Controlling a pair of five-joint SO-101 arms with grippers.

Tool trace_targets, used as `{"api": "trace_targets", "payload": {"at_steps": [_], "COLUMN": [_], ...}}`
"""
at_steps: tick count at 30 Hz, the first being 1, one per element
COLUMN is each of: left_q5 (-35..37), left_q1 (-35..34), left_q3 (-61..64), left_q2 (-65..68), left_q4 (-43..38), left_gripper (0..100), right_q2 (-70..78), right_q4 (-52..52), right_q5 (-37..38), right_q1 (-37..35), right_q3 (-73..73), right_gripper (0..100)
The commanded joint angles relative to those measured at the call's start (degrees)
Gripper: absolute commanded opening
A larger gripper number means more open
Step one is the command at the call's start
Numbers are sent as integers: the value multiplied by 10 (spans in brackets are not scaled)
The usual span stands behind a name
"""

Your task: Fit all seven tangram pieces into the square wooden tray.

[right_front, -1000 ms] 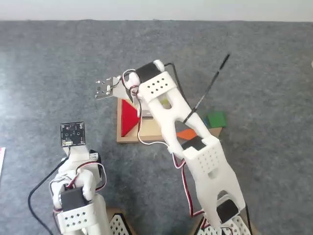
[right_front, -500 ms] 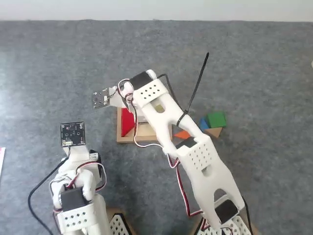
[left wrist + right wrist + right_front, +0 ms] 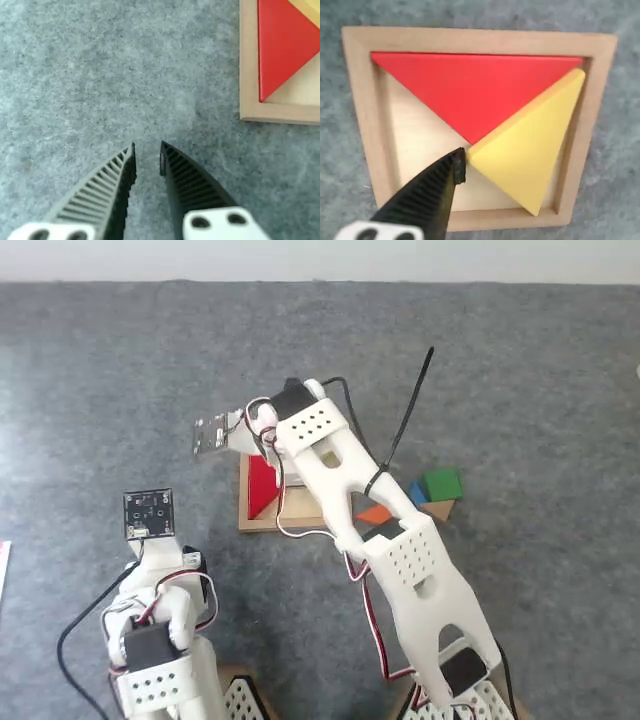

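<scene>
The square wooden tray holds a large red triangle and a large yellow triangle side by side; the remaining floor is bare wood. My right gripper hangs over the tray where the two triangles meet. From above, the right arm covers most of the tray, leaving the red triangle showing. Orange, blue, green and tan pieces lie on the mat right of the tray. My left gripper is low over the mat near a tray corner, narrowly open and holding nothing.
Grey felt mat covers the table, with wide free room at the back and on both sides. A black cable tie sticks up from the right arm. The left arm sits folded at the near left.
The right arm has drawn back a little and swung slightly left over the tray. The left arm and the loose pieces have not moved.
</scene>
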Motion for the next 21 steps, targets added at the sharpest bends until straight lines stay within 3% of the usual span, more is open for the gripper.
{"api": "trace_targets", "payload": {"at_steps": [1, 11, 15, 18, 21], "left_q5": [-1, -1, -1, -1, -1], "left_q1": [-4, -4, -4, -4, -4], "left_q3": [-7, -7, -7, -7, -7], "left_q2": [-11, -11, -11, -11, -11], "left_q4": [2, 2, 2, 2, 2], "left_gripper": [80, 80, 80, 80, 80], "right_q2": [-42, -10, -44, -102, -166], "right_q4": [35, -4, 67, 160, 157], "right_q5": [-46, -129, -177, -276, -359], "right_q1": [7, 31, 36, 53, 107], "right_q3": [-43, -44, -64, -106, -58], "right_gripper": [585, 300, 268, 264, 263]}}
